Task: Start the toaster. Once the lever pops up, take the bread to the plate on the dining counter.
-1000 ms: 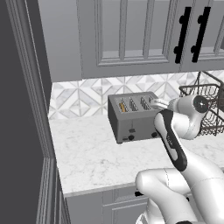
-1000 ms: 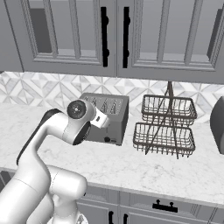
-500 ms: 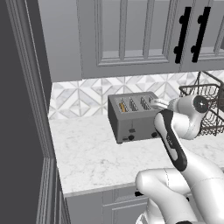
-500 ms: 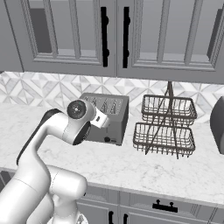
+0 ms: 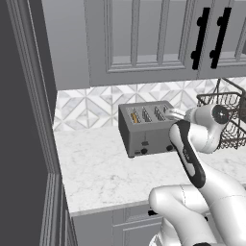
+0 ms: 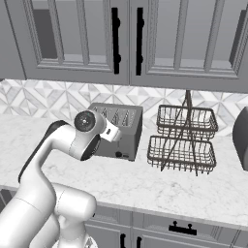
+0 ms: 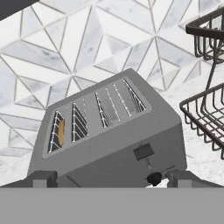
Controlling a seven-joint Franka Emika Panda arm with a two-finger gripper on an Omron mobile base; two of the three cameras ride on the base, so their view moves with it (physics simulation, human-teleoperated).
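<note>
We saw the gripper (image 7: 109, 178) before the toaster's (image 7: 109, 140) front, jaws spread wide and holding nothing. The bread (image 7: 61, 132) sat in the leftmost slot, and the lever (image 7: 143, 152) was up.

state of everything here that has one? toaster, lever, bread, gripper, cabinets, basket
toaster: upright on the counter, bread in one end slot, other slots empty
lever: near the top of its slit
bread: sunk in its slot, edge showing
gripper: open, close to the toaster's front, holding nothing
cabinet doors: closed
wire basket: both tiers empty
</note>
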